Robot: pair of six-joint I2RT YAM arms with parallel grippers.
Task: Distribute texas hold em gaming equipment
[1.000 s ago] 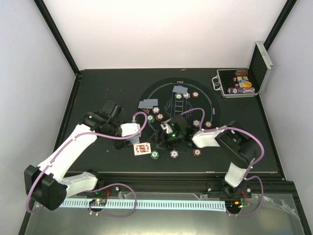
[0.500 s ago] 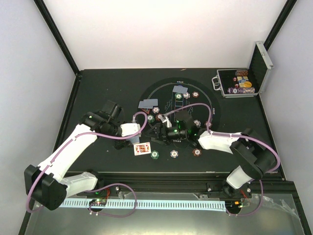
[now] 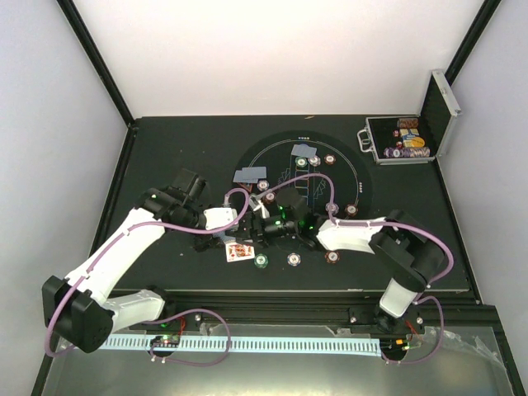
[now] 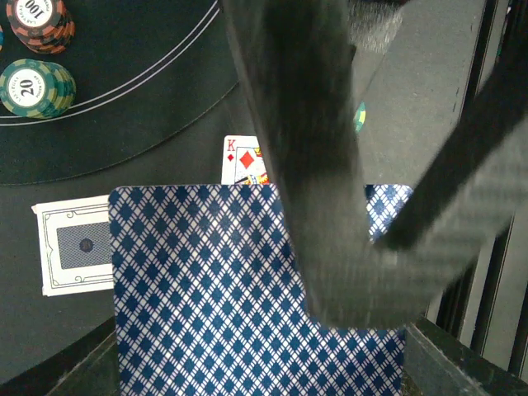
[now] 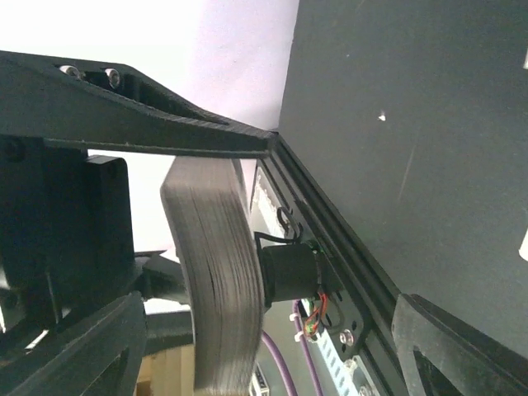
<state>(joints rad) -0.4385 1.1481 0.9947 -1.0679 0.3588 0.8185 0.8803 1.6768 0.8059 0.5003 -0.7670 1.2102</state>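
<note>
L claw [image 4: 264, 365] gripping diamond-print deck [image 4: 206, 289], round striped chips [image 4: 37, 87]

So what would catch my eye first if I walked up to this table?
Probably the near left edge of the round black felt mat, where the left arm's fingers grip a thick deck of blue diamond-backed playing cards and the right arm's fingers are spread open right at it. Then the face-up king of diamonds card beside them, and the open silver-edged case of coloured chips at the far right.
</note>
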